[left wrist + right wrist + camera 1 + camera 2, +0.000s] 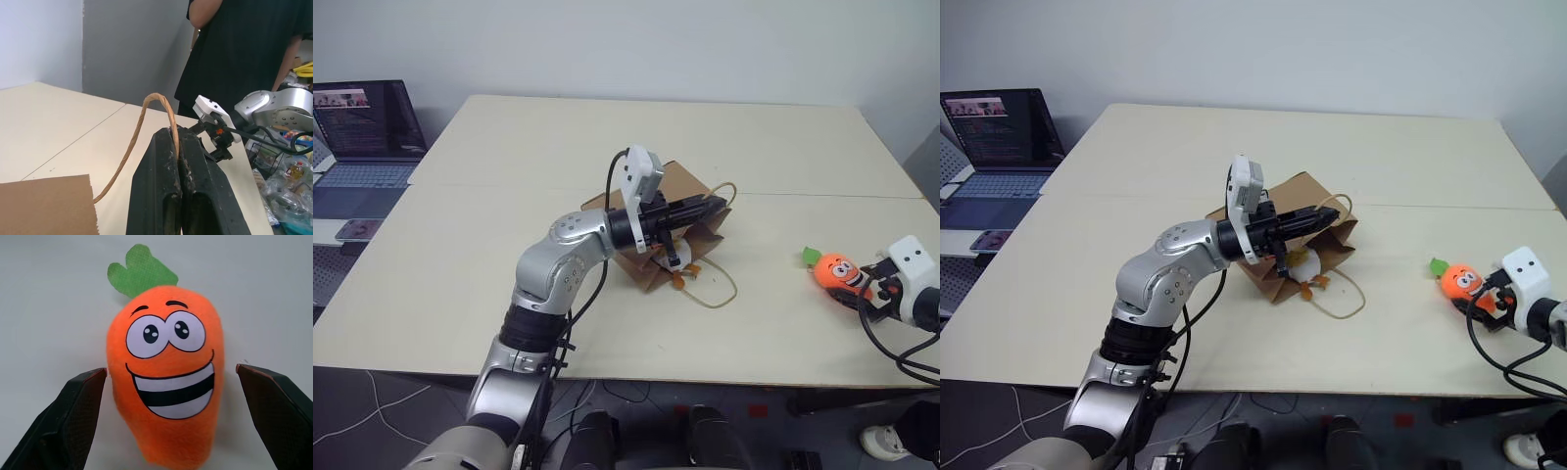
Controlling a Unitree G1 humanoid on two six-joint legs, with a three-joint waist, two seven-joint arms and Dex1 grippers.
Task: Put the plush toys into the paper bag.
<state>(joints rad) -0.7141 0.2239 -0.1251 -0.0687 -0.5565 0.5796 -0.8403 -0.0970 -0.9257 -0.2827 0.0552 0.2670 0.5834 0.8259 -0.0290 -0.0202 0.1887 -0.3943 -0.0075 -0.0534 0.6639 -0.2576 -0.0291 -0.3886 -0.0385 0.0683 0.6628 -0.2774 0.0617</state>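
The brown paper bag [677, 186] lies tipped on the table's middle, mouth toward the right. My left gripper [718, 205] is shut on one cord handle [152, 105] and holds it up. The other handle [722, 294] loops loose on the table. A white plush toy [1304, 265] shows in the bag's mouth, partly hidden by my arm. The orange carrot plush toy [166, 377] with a green top lies near the table's right edge. My right gripper [169, 369] is open around it, one finger on each side, the carrot [839, 272] between them.
An open laptop [367, 137] and a phone [357, 229] sit on a side desk at the left. A person in black [244, 49] stands beyond the table's right side. The table's right edge [925, 196] runs close to the carrot.
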